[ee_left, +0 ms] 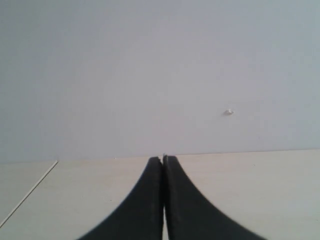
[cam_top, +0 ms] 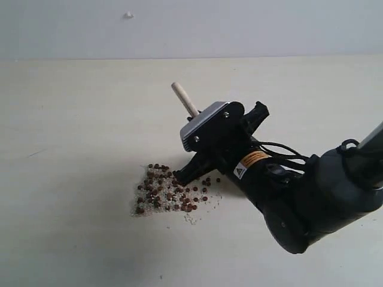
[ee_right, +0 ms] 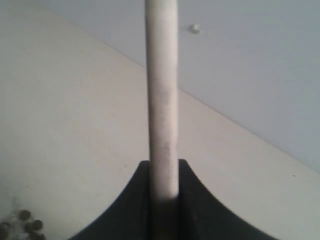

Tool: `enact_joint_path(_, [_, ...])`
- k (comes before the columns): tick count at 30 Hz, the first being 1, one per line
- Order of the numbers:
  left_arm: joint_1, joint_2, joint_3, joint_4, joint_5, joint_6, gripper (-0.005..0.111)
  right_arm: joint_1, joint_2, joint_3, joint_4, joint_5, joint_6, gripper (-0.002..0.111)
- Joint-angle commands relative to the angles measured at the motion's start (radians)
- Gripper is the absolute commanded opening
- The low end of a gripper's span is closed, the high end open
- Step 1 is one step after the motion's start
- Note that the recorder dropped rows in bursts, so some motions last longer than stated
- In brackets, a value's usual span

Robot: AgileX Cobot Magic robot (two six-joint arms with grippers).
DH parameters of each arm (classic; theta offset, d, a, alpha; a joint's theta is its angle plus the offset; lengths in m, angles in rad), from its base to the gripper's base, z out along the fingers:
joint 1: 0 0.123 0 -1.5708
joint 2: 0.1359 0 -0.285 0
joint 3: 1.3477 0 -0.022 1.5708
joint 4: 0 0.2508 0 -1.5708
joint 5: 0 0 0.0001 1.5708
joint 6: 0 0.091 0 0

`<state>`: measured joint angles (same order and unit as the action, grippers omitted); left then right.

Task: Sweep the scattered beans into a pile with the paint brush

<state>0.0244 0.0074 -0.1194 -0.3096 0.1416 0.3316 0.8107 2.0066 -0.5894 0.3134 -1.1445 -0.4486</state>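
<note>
Right wrist view: right jaws pinch the paint brush (ee_right: 162, 100); left jaws pressed together

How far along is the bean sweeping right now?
Mostly done: the beans sit in a loose pile. In hand: the right gripper clamps the paint brush handle beside it. Left: a few stray beans nearer the arm need pulling in.

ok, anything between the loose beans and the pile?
Nothing visible. The loose beans lie right beside the pile on the table. Only the right gripper, shut on the paint brush, reaches down there. The brush head is hidden.
</note>
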Motion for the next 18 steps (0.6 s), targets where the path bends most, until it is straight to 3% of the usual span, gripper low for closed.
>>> enact_joint_path(1, [-0.006,-0.002,0.003,-0.008,-0.002,0.002,0.000,0.003,0.000,0.004,-0.147,0.031,0.116,0.000])
enact_joint_path(12, [-0.006,-0.002,0.003,-0.008,-0.002,0.002,0.000,0.003,0.000,-0.037,-0.189,0.034,0.363,0.000])
enact_joint_path(18, [-0.006,-0.002,0.003,-0.008,-0.002,0.002,0.000,0.003,0.000,-0.131,-0.178,0.140,0.418,0.000])
